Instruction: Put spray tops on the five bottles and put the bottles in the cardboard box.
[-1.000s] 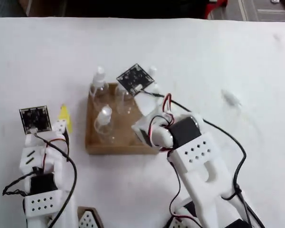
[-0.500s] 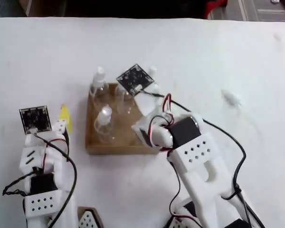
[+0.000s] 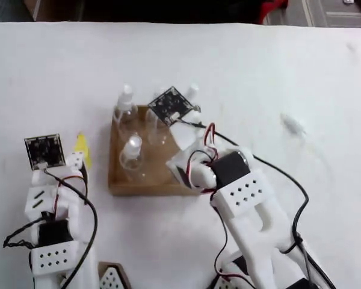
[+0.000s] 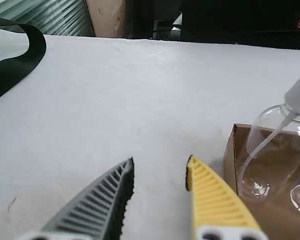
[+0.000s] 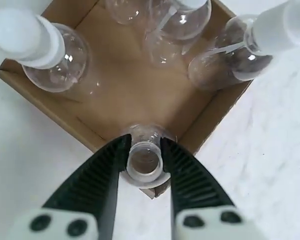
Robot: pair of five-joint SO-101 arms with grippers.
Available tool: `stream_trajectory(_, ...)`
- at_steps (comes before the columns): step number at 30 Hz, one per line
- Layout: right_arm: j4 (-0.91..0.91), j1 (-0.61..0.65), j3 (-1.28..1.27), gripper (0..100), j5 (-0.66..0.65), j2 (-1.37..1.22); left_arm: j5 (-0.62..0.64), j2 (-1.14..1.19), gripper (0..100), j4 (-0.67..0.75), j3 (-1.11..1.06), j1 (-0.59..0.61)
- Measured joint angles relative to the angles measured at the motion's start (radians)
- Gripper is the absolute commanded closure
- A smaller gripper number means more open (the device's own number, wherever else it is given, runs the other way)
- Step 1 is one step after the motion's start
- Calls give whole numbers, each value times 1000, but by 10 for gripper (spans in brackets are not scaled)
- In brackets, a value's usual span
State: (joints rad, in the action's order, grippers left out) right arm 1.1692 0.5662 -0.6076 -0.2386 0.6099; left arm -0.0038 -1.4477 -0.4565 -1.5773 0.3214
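Four bottles capped in the box, the fifth pinched by its bare neck

Four capped bottles [image 5: 55,60] with white spray tops sit in the cardboard box [image 5: 140,95]; one at a corner may lean on the wall, I cannot tell. The fifth bottle [image 5: 145,164] has an open neck and no top. The right gripper [image 5: 144,146] is pinched tight on that neck at the near corner of the box. By my judgement one top remains to be fitted. A small white piece [image 3: 293,124], well apart on the bench [image 3: 259,66], may be that top. The left gripper [image 4: 160,165] rests beside the box, spread and holding nothing.
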Motion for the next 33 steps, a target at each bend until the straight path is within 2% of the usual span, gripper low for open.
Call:
stream_trajectory(7,-3,0,-2,971,0,0,0,0,834,0,0,0)
stream_trajectory(14,-3,3,-3,803,0,0,0,0,834,0,0,0)
stream_trajectory(28,-2,8,-5,817,0,-3,0,0,834,0,0,0)
stream_trajectory(33,71,6,91,817,0,-3,0,0,834,0,0,0)
